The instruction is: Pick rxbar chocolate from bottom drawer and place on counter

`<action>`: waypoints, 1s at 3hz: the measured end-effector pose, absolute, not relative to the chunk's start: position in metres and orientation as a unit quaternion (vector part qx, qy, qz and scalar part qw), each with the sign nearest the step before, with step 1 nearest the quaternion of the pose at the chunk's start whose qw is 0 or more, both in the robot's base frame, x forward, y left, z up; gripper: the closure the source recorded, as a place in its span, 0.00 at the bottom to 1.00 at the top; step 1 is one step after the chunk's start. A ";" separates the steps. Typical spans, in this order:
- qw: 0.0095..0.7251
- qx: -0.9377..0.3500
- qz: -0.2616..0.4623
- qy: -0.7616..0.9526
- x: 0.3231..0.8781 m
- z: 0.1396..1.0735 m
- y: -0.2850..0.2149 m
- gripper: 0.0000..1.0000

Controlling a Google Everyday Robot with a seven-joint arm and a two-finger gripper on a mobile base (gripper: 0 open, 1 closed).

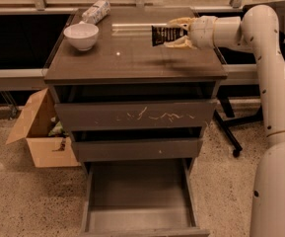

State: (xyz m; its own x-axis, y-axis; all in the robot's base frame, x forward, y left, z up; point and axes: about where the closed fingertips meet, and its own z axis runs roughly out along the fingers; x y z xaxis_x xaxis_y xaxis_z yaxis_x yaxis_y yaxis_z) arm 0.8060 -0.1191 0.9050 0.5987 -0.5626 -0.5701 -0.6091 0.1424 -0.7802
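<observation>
"Above the counter [132, 58], right rear part: what is entered?"

"Item one: gripper [174, 33], on a pale arm [260, 43] reaching in from the right. It is letting go of the rxbar chocolate [161, 35], one finger above the bar and one below."

"Position of the bar?"

"In the air, clear of the glossy top, with a dark shadow on the surface under it. The black face with pale lettering is turned toward the camera. The long axis runs roughly level, sticking out leftward from the fingers in line with the forearm."

"Item two?"

"Bottom drawer [89, 201]: pulled out, nothing showing inside. The pick looks done, so only the set-down is left."

"The relation that matters?"

"The bar is already leaving the grasp, so the target is the counter, and it lies straight below. The bar stands on edge, so I judge it could topple as it is let go."

"Other entries?"

"White bowl [81, 35] and white-and-grey packet [95, 11], at the left rear of the counter and well apart from the bar. Scratched drawer front [137, 115], closed. Cardboard box [38, 132], on the floor to the left of the cabinet."
</observation>
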 end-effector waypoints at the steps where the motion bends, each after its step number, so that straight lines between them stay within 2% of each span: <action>1: 0.607 -0.648 0.015 0.460 0.814 0.899 -0.129 0.19; 2: 0.610 -0.637 0.010 0.470 0.821 0.894 -0.140 0.00; 3: 0.620 -0.627 -0.009 0.472 0.821 0.902 -0.156 0.00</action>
